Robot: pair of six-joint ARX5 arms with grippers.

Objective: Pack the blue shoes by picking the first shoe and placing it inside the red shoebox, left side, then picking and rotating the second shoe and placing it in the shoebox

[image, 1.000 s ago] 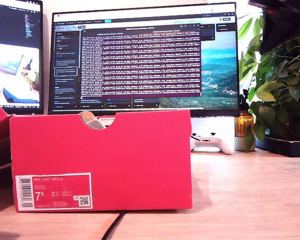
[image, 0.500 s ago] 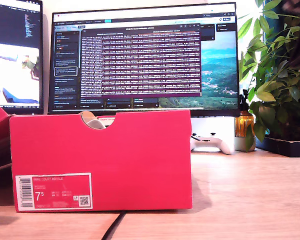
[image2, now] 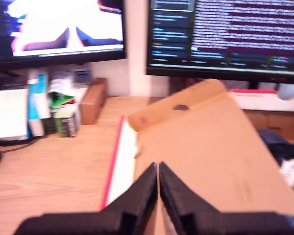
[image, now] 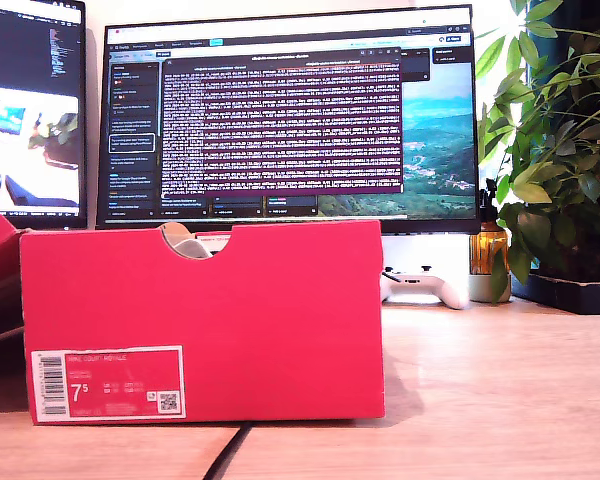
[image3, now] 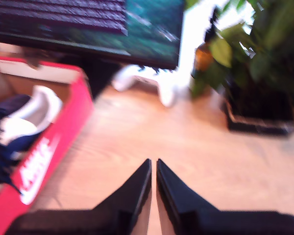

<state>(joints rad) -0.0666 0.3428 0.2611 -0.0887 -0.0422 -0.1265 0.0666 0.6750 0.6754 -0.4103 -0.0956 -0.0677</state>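
The exterior view shows the red shoebox [image: 202, 320] standing on the wooden worktop [image: 500, 400], its labelled end wall facing the camera and filling the view's left and middle. A pale rounded bit of something shows through the semicircular notch in its top edge (too little to tell which part). To the exterior view's right of the box the worktop lies bare up to the near edge, with a white game controller [image: 425, 287] and a potted plant [image: 560, 190] set well back, near the monitor [image: 290, 115]. A dark cable [image: 225, 455] runs out from under the box toward the near edge. Neither arm shows in this view.

In the first wrist view my first hand [image2: 158, 169] has its fingers pressed together with nothing between them, hovering over the brown inner face of the box's open lid [image2: 210, 142], beside the lid's red edge.

In the second wrist view my second hand [image3: 153, 165] is likewise closed and empty, above bare worktop just outside the box's long red side wall. Inside that wall lie the blue shoes [image3: 19, 127], navy with white, blurred (I cannot tell how they are turned).
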